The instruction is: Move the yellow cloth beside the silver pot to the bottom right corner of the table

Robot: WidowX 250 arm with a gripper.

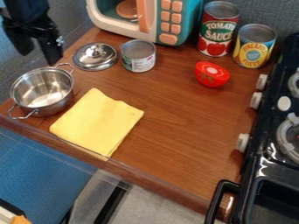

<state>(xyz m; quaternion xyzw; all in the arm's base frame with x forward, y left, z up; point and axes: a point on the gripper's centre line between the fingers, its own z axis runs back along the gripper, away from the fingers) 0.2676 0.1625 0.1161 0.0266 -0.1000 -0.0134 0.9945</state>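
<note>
The gripper point(39, 57) hangs at the far left of the scene, above and beyond the silver pot point(41, 92). Its jaws look apart with nothing between them, as far as I can tell with such dark parts. The yellow cloth point(96, 122) lies spread on the worktop point(181, 131), just right of the pot, with one corner reaching the near edge. It is on the left side, well apart from the near right corner.

The pot stands upright and uncovered, one loop handle toward the far side and one toward the near side. Beyond it, the lid point(95, 56) lies knob up on the wood, and just right of that stands a small grey-topped can point(139, 57). A toy microwave point(189, 17) with orange buttons is at the far edge. Right of it are a tall can point(217, 30) with a red and green label and a shorter can point(254, 46) with a yellow and blue one. In front of these two lies a red piece point(210, 75) with a pale centre. The black stove point(262, 153) lines the right side, its pale knobs point(255, 100) facing the worktop, with a black handle point(219, 197) at the near end.
</note>
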